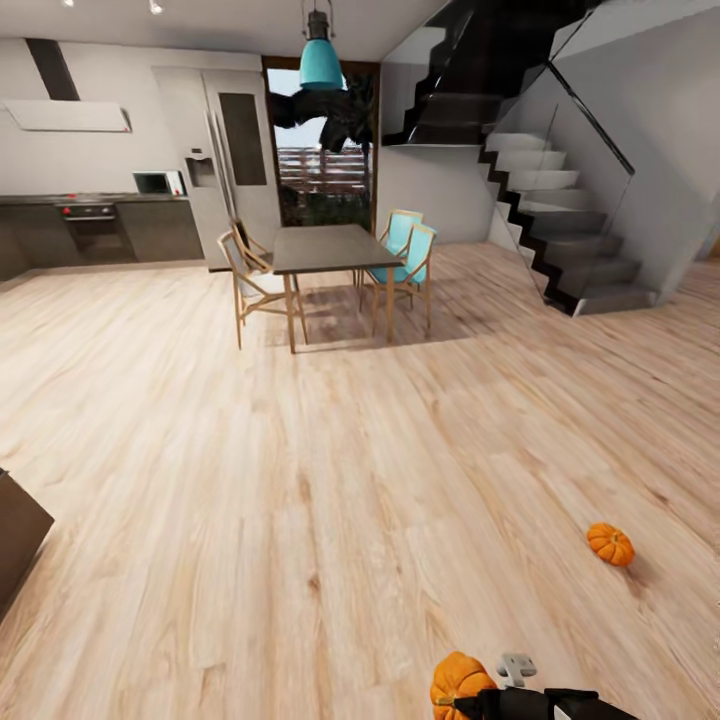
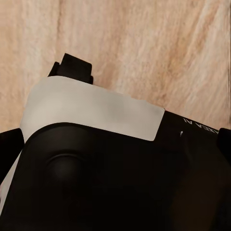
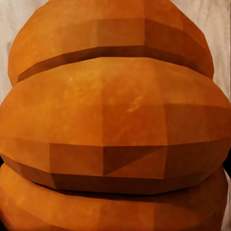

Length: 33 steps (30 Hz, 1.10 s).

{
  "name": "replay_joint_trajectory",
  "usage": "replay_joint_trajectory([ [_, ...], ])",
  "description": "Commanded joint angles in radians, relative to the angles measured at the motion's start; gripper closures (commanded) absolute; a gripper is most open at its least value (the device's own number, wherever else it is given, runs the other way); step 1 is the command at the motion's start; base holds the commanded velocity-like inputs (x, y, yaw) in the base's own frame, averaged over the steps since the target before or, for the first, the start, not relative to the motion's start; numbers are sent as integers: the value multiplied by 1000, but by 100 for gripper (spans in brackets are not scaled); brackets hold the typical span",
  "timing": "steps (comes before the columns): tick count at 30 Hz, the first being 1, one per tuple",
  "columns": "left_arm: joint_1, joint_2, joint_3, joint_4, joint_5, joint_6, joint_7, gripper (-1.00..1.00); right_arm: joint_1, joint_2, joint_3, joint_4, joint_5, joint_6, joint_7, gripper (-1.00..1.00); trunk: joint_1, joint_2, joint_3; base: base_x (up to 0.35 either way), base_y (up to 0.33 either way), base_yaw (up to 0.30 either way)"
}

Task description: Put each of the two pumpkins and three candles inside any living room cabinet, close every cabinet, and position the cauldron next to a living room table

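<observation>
Where the head view meets its near edge, the right gripper [image 1: 470, 703] holds an orange pumpkin [image 1: 460, 682], with a pale finger [image 1: 516, 667] showing just beside the fruit's right side and the black arm running off toward the near right. Seen from the right wrist camera, that same pumpkin [image 3: 115, 120] sits so close that its ribbed orange skin covers nearly everything, with only slivers of pale wood floor [image 3: 9, 19] at the corners. Looking along the left arm, the wrist camera takes in a black and white robot casing [image 2: 96, 144] against floorboards, and I cannot tell whether the left gripper is open or closed. Farther out on the right, a second pumpkin [image 1: 610, 544] lies alone on the floor [image 1: 300, 450], well apart from the held one. Beyond that, a dark dining table [image 1: 330, 248] stands with wooden and turquoise chairs [image 1: 410, 255] around it, a staircase [image 1: 560, 220] climbs at the far right, and grey kitchen units [image 1: 100, 230] line the far left wall.
</observation>
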Motion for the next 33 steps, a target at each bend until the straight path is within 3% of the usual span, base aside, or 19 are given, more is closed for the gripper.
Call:
replay_joint_trajectory([
  [1, 0, 0, 0, 0, 0, 0, 0, -100, 0, 0, -4, 0, -1, 0, 0, 100, 0, 0, 0, 337, 0, -283],
  [33, 0, 0, 0, 1, 0, 0, 0, -100, 0, -2, -4, 0, -1, 0, 0, 100, 0, 0, 0, 337, 0, -283],
])
